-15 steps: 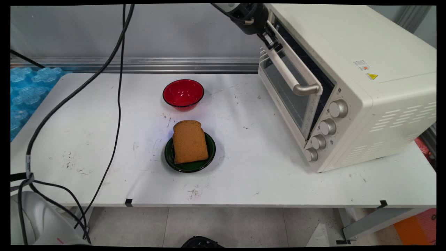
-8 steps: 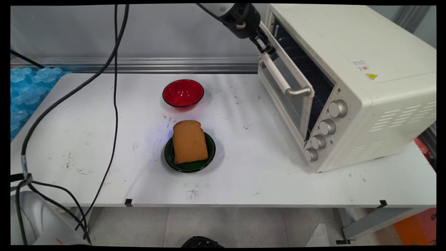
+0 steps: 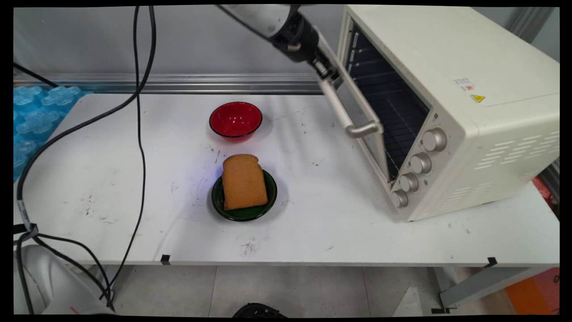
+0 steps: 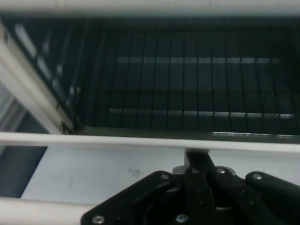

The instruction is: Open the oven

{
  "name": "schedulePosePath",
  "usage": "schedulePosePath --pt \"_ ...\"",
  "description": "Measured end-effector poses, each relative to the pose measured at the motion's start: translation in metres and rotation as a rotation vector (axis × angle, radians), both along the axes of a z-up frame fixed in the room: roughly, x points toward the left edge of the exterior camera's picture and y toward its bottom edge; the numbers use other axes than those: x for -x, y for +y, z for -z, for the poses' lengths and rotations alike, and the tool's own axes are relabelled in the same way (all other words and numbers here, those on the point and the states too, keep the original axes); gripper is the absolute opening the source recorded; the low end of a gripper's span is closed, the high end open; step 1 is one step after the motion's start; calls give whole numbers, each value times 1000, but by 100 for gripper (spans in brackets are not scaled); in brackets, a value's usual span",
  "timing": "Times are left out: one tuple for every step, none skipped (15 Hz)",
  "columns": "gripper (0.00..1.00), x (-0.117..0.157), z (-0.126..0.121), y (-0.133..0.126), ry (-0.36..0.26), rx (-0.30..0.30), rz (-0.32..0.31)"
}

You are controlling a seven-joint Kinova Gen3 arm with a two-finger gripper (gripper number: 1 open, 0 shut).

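At the upper centre of the main view, the black claw is seen shut against the far end of the oven door handle, a pale bar ending in a metal bracket. The glass door of the cream toaster oven is held partly open, tilted out over the white tabletop, and the wire rack inside is exposed. In the hand view, the same rack is shown beyond the door's top edge, with the claw's linkage closed at the bottom of the frame. Four silver knobs are lined down the oven's front panel at right. Near the centre of the tabletop, a slice of brown bread is laid on a dark green plate. Just behind it, apart, a red bowl is placed. Black cables are draped down the left of the frame.
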State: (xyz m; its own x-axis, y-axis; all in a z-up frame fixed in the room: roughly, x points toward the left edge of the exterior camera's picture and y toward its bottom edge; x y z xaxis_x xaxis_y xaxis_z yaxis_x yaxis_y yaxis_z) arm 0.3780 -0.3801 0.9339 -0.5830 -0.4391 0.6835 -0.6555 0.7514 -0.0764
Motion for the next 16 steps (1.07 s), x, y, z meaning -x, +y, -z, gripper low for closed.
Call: schedulePosePath --pt "0 -3 5 2 4 0 -4" --pt "0 -5 8 4 8 0 -7" --pt "0 -7 12 7 12 -1 -10" --pt "0 -11 15 9 18 -2 -13" --pt "0 -13 18 12 23 -2 -14" --pt "0 -16 21 14 28 -3 -15" --pt "0 -19 24 16 31 -4 -13" --pt "0 -22 26 19 35 -6 -12" --pt "0 -26 28 21 38 -7 -11" --pt "0 -29 31 23 42 -9 -9" --pt "0 -32 32 26 44 -10 -8" --pt "0 -35 35 28 47 -12 -8" --pt "0 -39 37 31 48 -14 -10" --pt "0 -42 39 34 49 -16 -13" --pt "0 -45 40 35 50 -17 -15" --pt "0 -48 43 38 50 -19 -18"
